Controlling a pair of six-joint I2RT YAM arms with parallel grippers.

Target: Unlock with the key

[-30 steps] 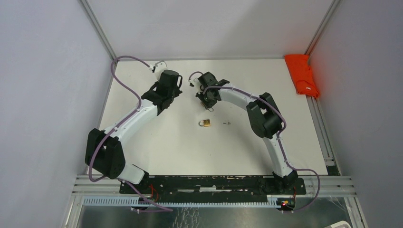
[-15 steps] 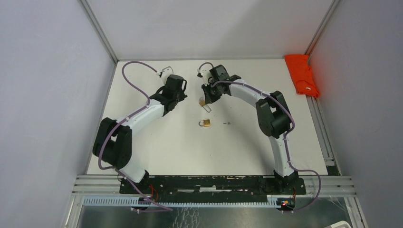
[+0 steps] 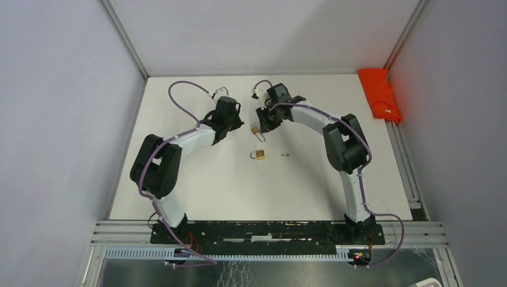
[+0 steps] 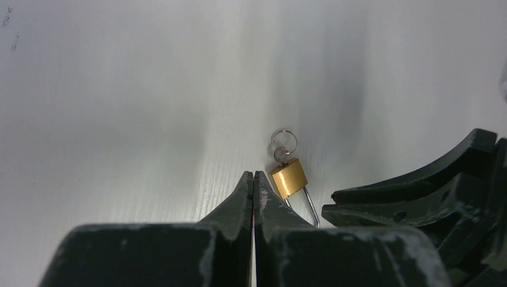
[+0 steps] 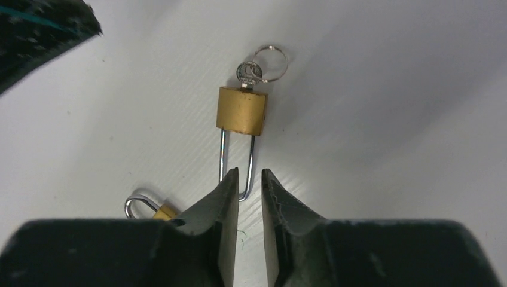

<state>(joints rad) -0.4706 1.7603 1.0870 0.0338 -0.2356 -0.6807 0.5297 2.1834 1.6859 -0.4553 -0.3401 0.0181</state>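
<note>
From where I stand, the right gripper [image 5: 249, 174] has its jaws slightly open at the bend of the long steel shackle [image 5: 222, 155] of a small brass padlock [image 5: 241, 110]. The lock lies unheld near the far middle of the white table [image 3: 197, 179]. A silver key with a wire ring [image 5: 251, 70] sits in the lock's base. The left gripper [image 4: 253, 176] has its jaws pressed together on nothing, tips just beside the brass body. A second brass padlock [image 3: 258, 155] lies nearer the bases. The worry, I'd say, is that nothing holds the lock. A nudge from the left fingers, or turning the key, could swing the whole lock.
</note>
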